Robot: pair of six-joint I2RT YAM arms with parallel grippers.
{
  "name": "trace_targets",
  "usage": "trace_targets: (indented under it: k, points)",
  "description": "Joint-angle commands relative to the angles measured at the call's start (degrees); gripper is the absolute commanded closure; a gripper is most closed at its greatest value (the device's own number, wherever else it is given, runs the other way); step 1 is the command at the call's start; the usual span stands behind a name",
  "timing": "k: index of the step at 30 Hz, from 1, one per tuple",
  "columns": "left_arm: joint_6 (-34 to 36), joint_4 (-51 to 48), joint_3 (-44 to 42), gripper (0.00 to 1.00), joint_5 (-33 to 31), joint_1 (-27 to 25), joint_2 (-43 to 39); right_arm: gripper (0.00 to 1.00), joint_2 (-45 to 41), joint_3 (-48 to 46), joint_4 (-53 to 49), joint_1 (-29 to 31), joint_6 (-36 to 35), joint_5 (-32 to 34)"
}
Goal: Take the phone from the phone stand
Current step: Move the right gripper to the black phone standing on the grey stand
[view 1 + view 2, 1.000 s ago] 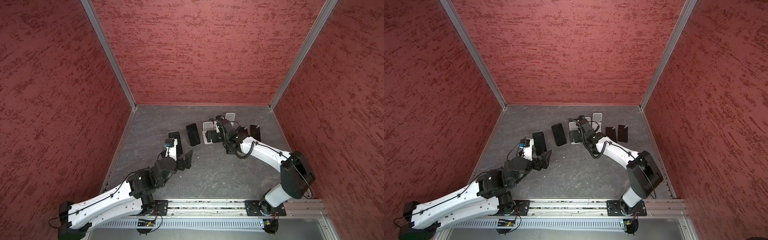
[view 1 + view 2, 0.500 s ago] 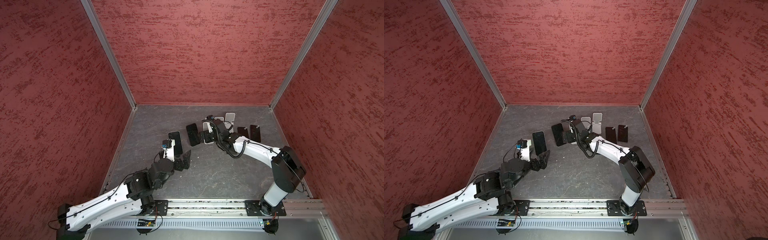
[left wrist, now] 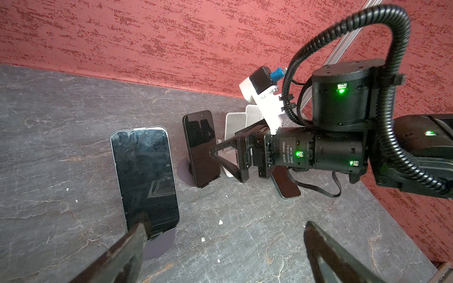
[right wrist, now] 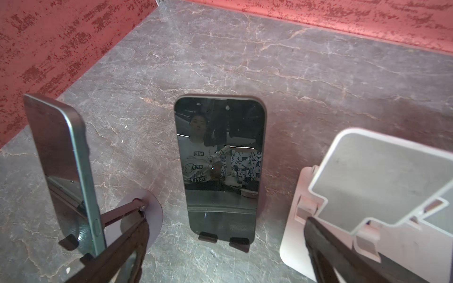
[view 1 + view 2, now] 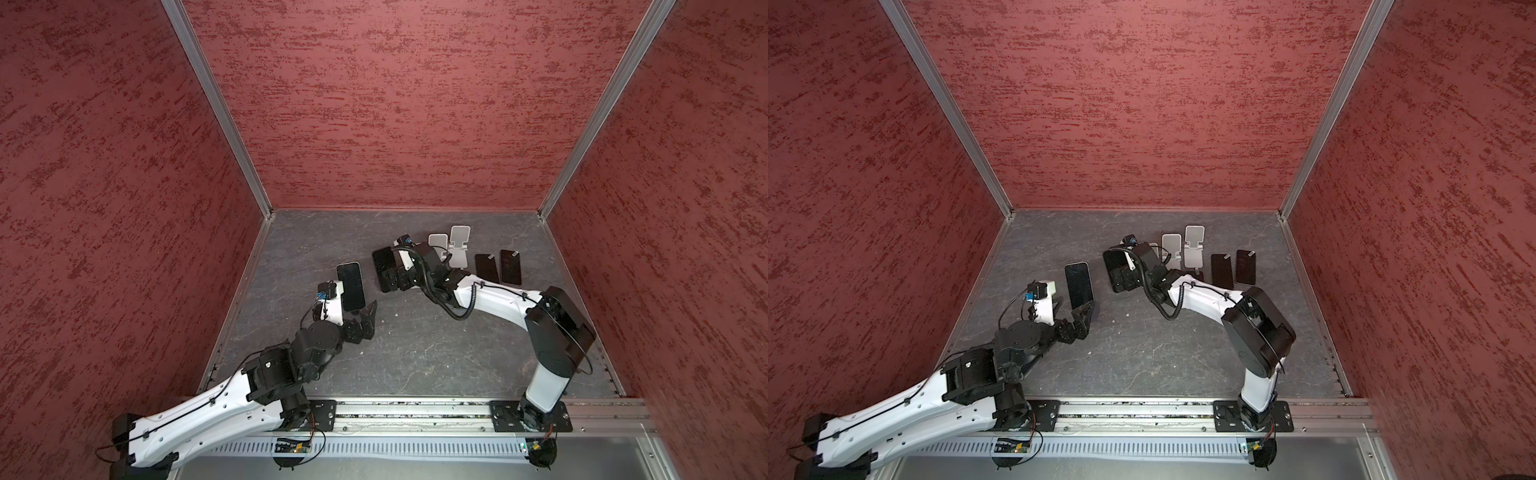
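Fingers (image 4: 326, 245) of the right gripper (image 4: 226, 221) gape wide before a glossy black phone (image 4: 220, 166). Off-centre closing could topple its dark hooked stand (image 4: 207, 237).

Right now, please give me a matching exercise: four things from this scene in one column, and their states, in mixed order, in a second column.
1 silver-edged phone
2 white stand
3 rightmost phone
4 left gripper

A lying flat on the table
B open, holding nothing
C standing bare, no phone on it
D leaning upright on a round-based stand

Pairs: 1-D, 2-C, 3-A, 4-B
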Motion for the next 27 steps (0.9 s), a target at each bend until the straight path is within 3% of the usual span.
trace_targets:
  k: [1, 27]
  points:
    - [-0.4, -1.05, -0.34, 0.0, -0.62, -0.09, -0.5, 0.01, 1.5, 1.91, 3.41, 0.32, -0.48, -0.12]
    - [-1.32, -1.34, -0.44, 0.0, -0.78, 0.2, 0.27, 0.01, 9.63, 4.46, 9.85, 0.5, -1.23, -0.28]
